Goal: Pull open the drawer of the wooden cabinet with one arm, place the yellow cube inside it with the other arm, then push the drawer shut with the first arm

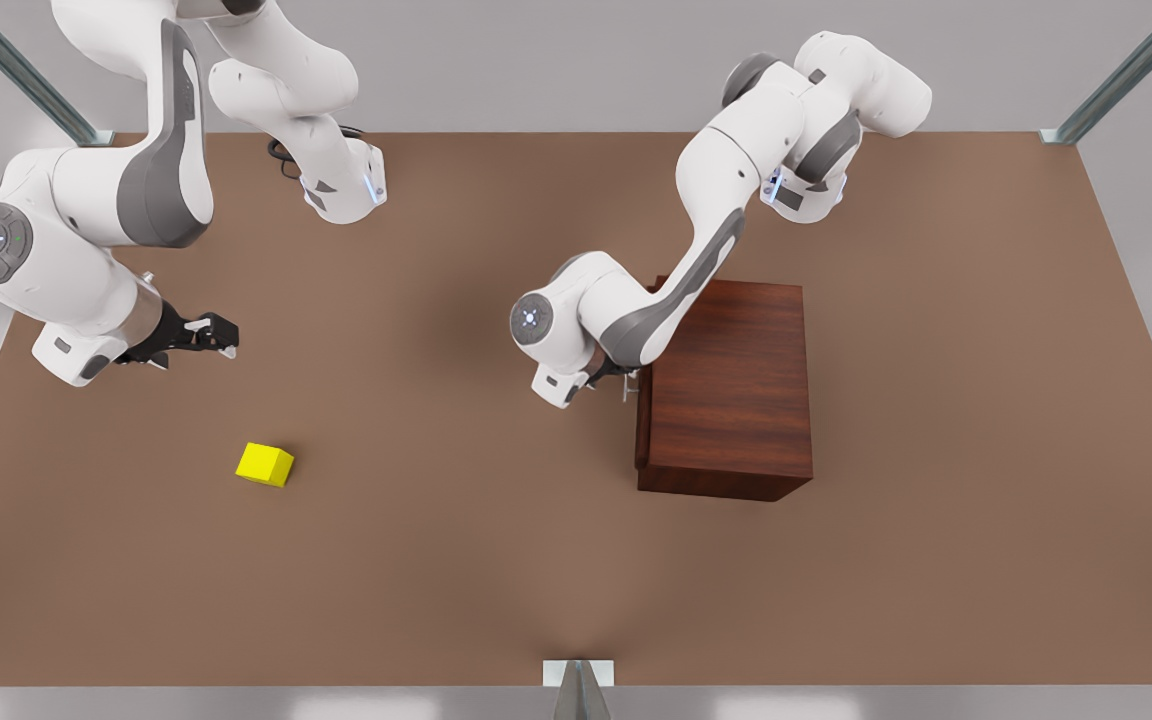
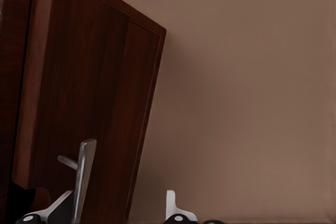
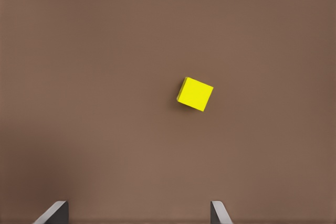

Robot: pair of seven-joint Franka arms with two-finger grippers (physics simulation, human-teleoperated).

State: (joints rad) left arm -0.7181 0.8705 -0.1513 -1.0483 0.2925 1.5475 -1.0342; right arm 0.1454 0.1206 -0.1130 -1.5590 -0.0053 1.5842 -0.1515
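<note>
The wooden cabinet (image 1: 736, 380) stands right of centre on the table. Its drawer (image 2: 94, 93) faces the front view's left, and how far it stands out I cannot tell. A thin silver handle (image 2: 83, 171) sits on the drawer front. My left gripper (image 1: 626, 385) is at that handle, open, with one finger on each side of the bar (image 2: 118, 198). The yellow cube (image 1: 265, 464) lies on the table at the front view's left. My right gripper (image 1: 221, 335) hovers open above and behind it. In the right wrist view the cube (image 3: 195, 94) lies ahead of the gripper (image 3: 137, 207).
The brown table (image 1: 496, 560) stretches wide between the cube and the cabinet. Metal frame posts (image 1: 576, 690) stand at the corners and the front middle edge. Both arm bases sit along the far edge.
</note>
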